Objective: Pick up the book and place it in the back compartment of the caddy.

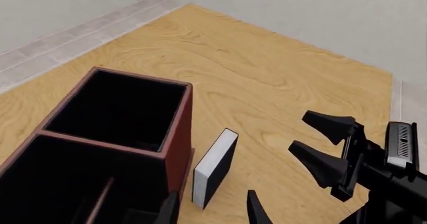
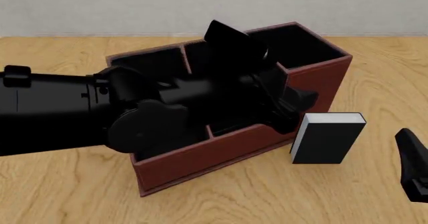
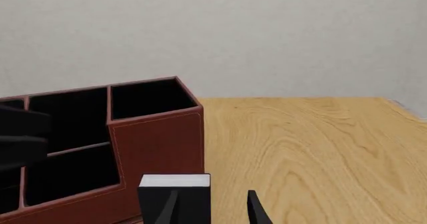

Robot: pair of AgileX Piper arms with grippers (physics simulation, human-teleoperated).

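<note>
Three cameras: one fixed, one behind each gripper.

The front view looks forward and down from above the near table edge, the caddy (image 2: 221,149) centred and the book (image 2: 328,139) at 4 o'clock of it. The left wrist view looks steeply down, close over the caddy's tall cell. The right wrist view looks level, low over the table. All three share book and caddy.

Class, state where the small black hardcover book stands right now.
In the front view, the black hardcover book stands upright on the wooden table, beside the reddish-brown caddy's right end.
</note>
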